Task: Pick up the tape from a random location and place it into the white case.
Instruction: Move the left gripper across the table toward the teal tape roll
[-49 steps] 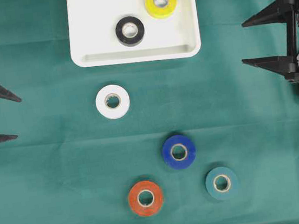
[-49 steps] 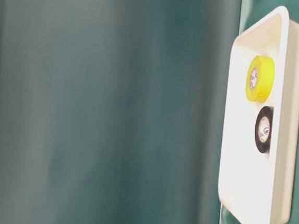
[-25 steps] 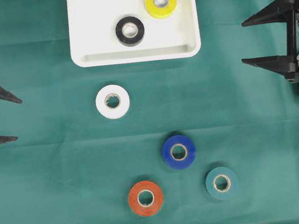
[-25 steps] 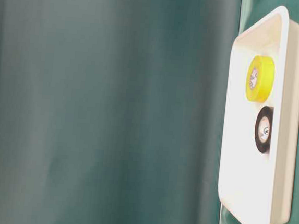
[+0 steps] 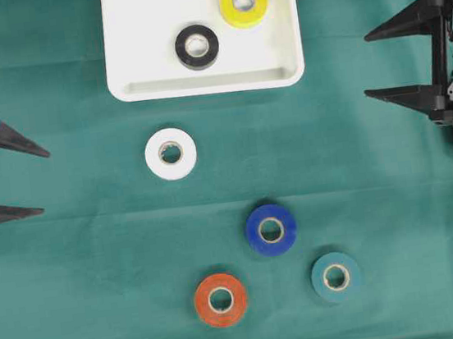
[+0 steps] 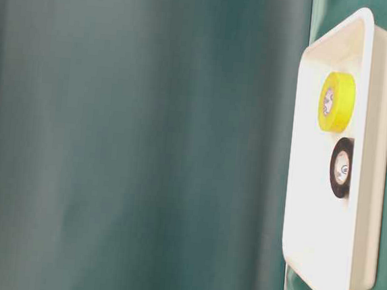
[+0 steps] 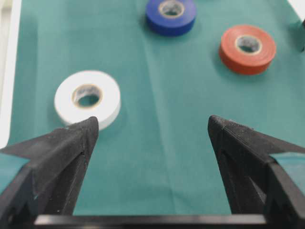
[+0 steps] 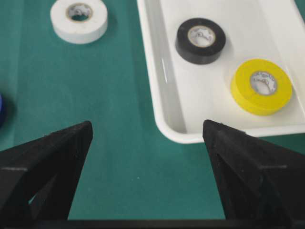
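A green cloth covers the surface. The white tape (image 5: pixel 171 153) lies left of centre, just below the case (image 5: pixel 138 44) at the top edge. The left end effector (image 5: pixel 25 181), jaws apart, should straddle it squarely; it has advanced from the left edge. The right end effector (image 5: pixel 369 64) stands apart, unmoved.

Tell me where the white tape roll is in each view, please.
Overhead: white roll lies left of centre on the cloth, below the white case.
Table-level: only a sliver shows at the right edge, below the middle.
Left wrist: at the left, just above the left-hand fingertip.
Right wrist: top left, left of the case.
Shared landmark: the case, though the left wrist view shows only a sliver of it at its left edge.
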Tool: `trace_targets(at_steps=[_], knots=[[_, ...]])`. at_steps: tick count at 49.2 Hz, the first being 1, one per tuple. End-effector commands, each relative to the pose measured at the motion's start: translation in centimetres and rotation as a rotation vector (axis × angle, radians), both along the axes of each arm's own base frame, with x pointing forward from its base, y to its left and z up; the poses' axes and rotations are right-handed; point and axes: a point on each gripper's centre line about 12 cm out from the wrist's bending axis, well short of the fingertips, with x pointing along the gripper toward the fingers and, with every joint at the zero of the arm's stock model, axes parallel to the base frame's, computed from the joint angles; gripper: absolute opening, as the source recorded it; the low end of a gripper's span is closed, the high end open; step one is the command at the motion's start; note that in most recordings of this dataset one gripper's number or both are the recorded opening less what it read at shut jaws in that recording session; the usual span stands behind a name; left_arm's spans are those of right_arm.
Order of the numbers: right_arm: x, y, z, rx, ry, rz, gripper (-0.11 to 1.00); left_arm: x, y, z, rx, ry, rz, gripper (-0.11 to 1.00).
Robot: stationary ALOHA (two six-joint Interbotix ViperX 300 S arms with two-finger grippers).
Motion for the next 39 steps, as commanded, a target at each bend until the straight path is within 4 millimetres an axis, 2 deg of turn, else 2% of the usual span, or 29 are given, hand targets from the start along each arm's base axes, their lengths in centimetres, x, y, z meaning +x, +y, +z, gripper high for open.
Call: trace_targets(at_steps=[1,13,29,39], knots=[[0.4,-0.1,1.1,-0.003,-0.024,-0.002,0.89,1.5,-0.8,1.3,-0.008,-0.03,-0.022,0.93],[0.4,-0.1,1.0,-0.006,-0.016,-0.003,0.89,5.3,-2.1,1.9,-0.004,-0.007,-0.041,0.93],[0.4,-0.1,0.9,-0.011,-0.008,-0.003,0.89,12.5,-3.9,2.9,0.008,0.042,-0.041,0.93],[0.3,-0.2,0.7,-0.019,0.012,-0.006,0.89,16.8,-5.6,4.0,0.01,0.04,-0.061,0.93]])
